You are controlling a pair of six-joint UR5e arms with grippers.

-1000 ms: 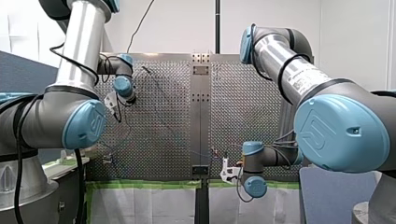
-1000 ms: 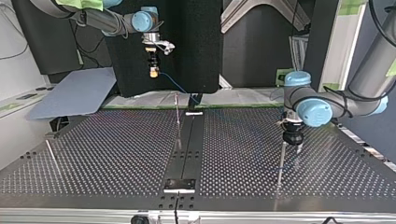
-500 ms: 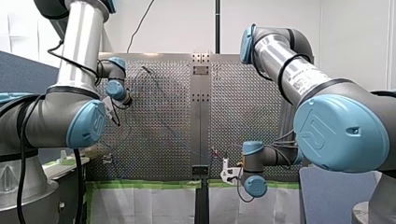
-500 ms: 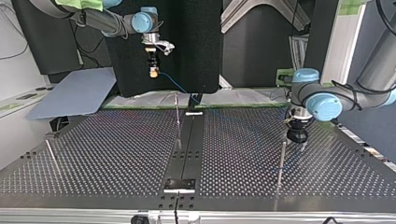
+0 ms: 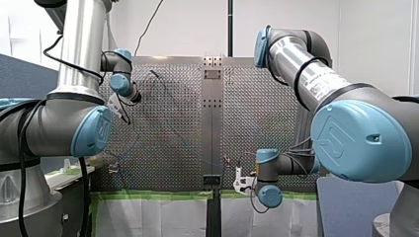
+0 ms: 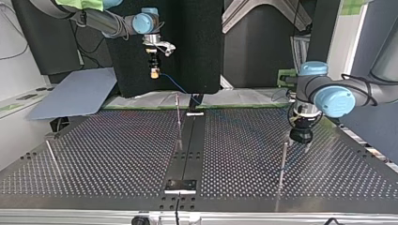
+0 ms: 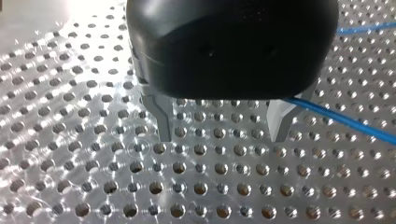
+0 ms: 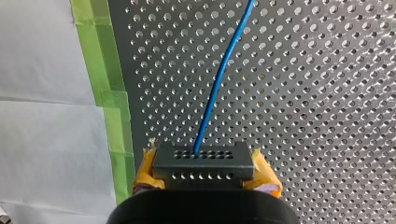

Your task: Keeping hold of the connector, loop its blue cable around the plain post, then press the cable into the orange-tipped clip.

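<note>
- The connector (image 8: 203, 161), a small dark block with rows of holes, is clenched between the yellow pads (image 8: 145, 169) of my right arm's jaws. In the top view it hangs above the bench's far edge, left of that view's middle
- The blue cable (image 8: 219, 79) leaves the connector's face and runs out over the perforated bench (image 8: 327, 93)
- I judge the cable thin, light and limp. It should bend readily round a post, but it will likely slacken off unless kept gently taut
- The weak spot is probably where the wire enters the block, so the hold belongs on the block's body, as it is now
- To guide the cable, a light pinch on its free run should let it slide
- My left arm's jaws are released, with nothing between the metal fingers (image 7: 163, 119). The cable passes just beside the other finger, outside the gap, and I cannot tell if it touches
- In the top view those jaws sit low, just beside the plain post (image 6: 283, 161). A thin upright near the bench's middle, which I take for the orange-tipped clip (image 6: 178, 112), stands well apart
- Whether the cable already rounds the post is too faint to tell
- Green tape (image 8: 100, 79) edges the bench beside the connector
</note>
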